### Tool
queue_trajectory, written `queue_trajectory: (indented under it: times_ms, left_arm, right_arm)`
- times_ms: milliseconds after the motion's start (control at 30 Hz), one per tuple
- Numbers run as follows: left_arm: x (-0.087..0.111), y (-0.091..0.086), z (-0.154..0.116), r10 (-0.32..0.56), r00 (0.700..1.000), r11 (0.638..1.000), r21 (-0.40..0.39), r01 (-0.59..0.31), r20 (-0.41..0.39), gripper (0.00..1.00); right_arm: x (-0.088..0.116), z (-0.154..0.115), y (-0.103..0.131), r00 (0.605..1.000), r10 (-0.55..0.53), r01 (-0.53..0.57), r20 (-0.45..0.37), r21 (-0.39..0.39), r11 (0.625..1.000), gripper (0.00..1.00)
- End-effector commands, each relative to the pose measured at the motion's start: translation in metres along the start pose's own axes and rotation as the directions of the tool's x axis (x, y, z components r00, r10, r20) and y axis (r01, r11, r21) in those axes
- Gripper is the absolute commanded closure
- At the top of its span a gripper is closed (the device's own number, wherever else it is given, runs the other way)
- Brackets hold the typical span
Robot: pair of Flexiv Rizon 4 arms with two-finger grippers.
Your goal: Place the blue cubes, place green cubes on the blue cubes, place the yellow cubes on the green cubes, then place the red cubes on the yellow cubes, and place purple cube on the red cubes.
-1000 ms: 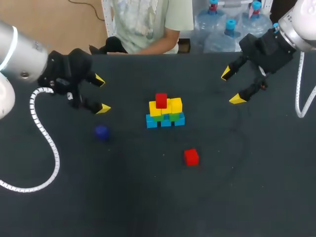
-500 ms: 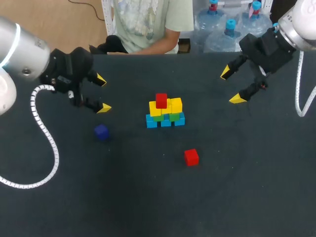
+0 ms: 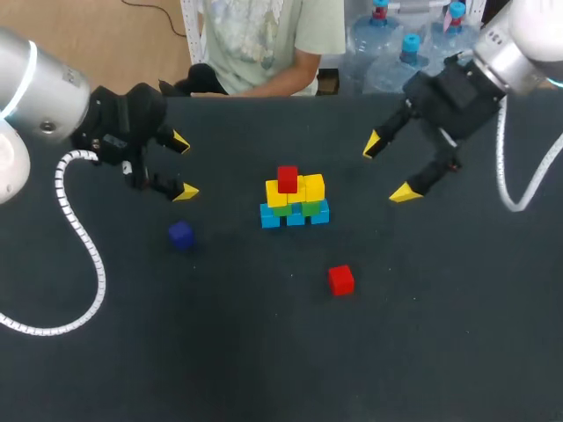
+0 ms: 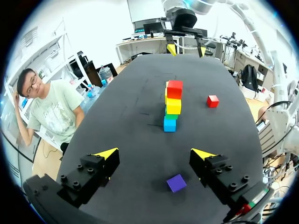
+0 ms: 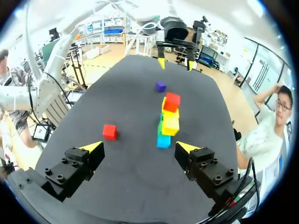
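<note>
**At mid-table, the stack [image 3: 295,202] stands four colours high, with one red and the purple still to place**

Near the middle of the head view, the blue cubes [image 3: 295,217] form the bottom row on the dark table [image 3: 264,352]. The green cubes [image 3: 310,208] sit on them and the yellow cubes [image 3: 303,190] sit on the green. A single placed red cube [image 3: 287,178] rests on the yellow layer, toward its left side. By my reading the three lower layers are done and the red layer is only half done.

Two pieces lie off the stack. The loose red cube [image 3: 341,280] sits alone below and a little right of it, well apart. The purple cube [image 3: 181,235] lies to the left of the stack, at left of centre in the frame.

Neither claw holds anything. The left gripper [image 3: 183,165] hangs at upper left with its fingers spread wide, and the purple cube is just below it in the frame. The right gripper [image 3: 387,168] hangs to the right of the stack, likewise released and empty, with the loose red cube well below it in the frame.

What remains, as I judge it, is to set the loose red cube beside the placed one and then cap the reds with the purple cube.
</note>
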State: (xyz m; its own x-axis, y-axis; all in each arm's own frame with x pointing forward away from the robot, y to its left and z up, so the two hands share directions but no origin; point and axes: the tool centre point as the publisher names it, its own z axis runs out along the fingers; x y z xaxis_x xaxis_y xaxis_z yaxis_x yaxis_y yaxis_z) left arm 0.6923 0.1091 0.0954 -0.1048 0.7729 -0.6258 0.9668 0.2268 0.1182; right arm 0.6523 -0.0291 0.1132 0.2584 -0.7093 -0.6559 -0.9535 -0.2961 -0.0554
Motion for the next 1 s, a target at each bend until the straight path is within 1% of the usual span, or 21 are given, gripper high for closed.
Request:
queue_trajectory:
  times_ms: [33, 100, 133, 267, 467, 500, 600, 900, 1000]
  left_arm:
    - [0.001, 0.001, 0.0, 0.001, 1.0, 1.0, 0.001, -0.001, 0.002, 0.0]
    - [0.001, 0.001, 0.0, 0.001, 1.0, 1.0, 0.001, -0.001, 0.002, 0.0]
    - [0.001, 0.001, 0.0, 0.001, 1.0, 1.0, 0.001, -0.001, 0.002, 0.0]
    - [0.001, 0.001, 0.0, 0.001, 1.0, 1.0, 0.001, -0.001, 0.002, 0.0]
    - [0.001, 0.001, 0.0, 0.001, 1.0, 1.0, 0.001, -0.001, 0.002, 0.0]
    - [0.001, 0.001, 0.0, 0.001, 1.0, 1.0, 0.001, -0.001, 0.002, 0.0]
    - [0.001, 0.001, 0.0, 0.001, 1.0, 1.0, 0.001, -0.001, 0.002, 0.0]
    - [0.001, 0.001, 0.0, 0.001, 1.0, 1.0, 0.001, -0.001, 0.002, 0.0]
    - [0.001, 0.001, 0.0, 0.001, 1.0, 1.0, 0.001, -0.001, 0.002, 0.0]
  right_arm:
    - [-0.007, 0.01, 0.005, 1.0, -0.015, 0.015, -0.017, -0.012, 1.0, 0.54]
    - [-0.01, 0.014, 0.008, 1.0, -0.022, 0.022, -0.012, -0.012, 1.0, 0.94]
    - [-0.011, 0.016, 0.009, 0.999, -0.03, 0.03, -0.011, -0.011, 0.999, 1.0]
    - [-0.018, 0.026, 0.007, 0.998, -0.06, 0.06, -0.007, -0.04, 0.997, 1.0]
    - [-0.039, 0.044, 0.005, 0.99, -0.142, 0.143, 0.01, -0.096, 0.985, 1.0]
    - [-0.041, 0.046, 0.005, 0.988, -0.152, 0.151, 0.003, -0.107, 0.983, 1.0]
    - [-0.048, 0.051, 0.004, 0.984, -0.176, 0.176, 0.009, -0.115, 0.978, 1.0]
    - [-0.064, 0.071, 0.009, 0.97, -0.242, 0.238, 0.0, -0.177, 0.955, 1.0]
    - [-0.07, 0.077, 0.01, 0.963, -0.27, 0.261, -0.023, -0.194, 0.946, 1.0]
